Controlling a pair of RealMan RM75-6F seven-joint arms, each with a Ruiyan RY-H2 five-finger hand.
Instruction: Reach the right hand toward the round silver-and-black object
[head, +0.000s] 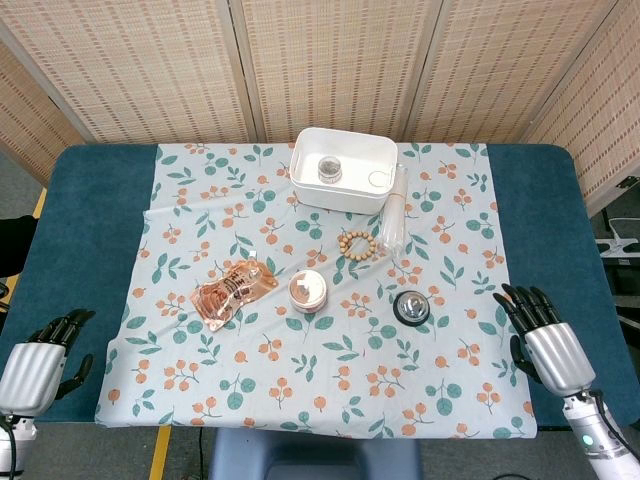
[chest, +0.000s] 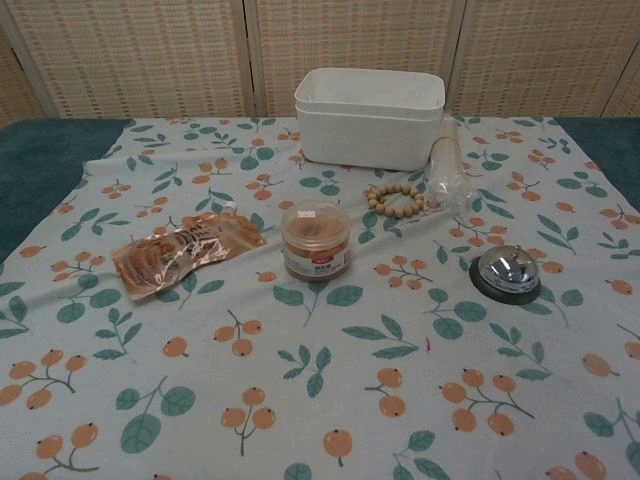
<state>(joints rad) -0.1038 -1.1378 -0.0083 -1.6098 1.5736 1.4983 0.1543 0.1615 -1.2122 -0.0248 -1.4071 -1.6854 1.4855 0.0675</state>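
Note:
The round silver-and-black object (head: 411, 308) is a small bell with a shiny dome on a black base, lying on the patterned cloth right of centre; the chest view shows the bell (chest: 507, 273) at the right. My right hand (head: 540, 335) is held above the table's right front, fingers apart and empty, well to the right of the bell. At the left front edge my left hand (head: 45, 350) is held in the air with its fingers loosely spread, holding nothing. Neither hand shows in the chest view.
A white bin (head: 343, 169) stands at the back with a small jar inside. A bead bracelet (head: 356, 245), a clear plastic bag (head: 397, 210), a small round tub (head: 308, 291) and an orange snack packet (head: 233, 289) lie on the cloth (head: 250, 400).

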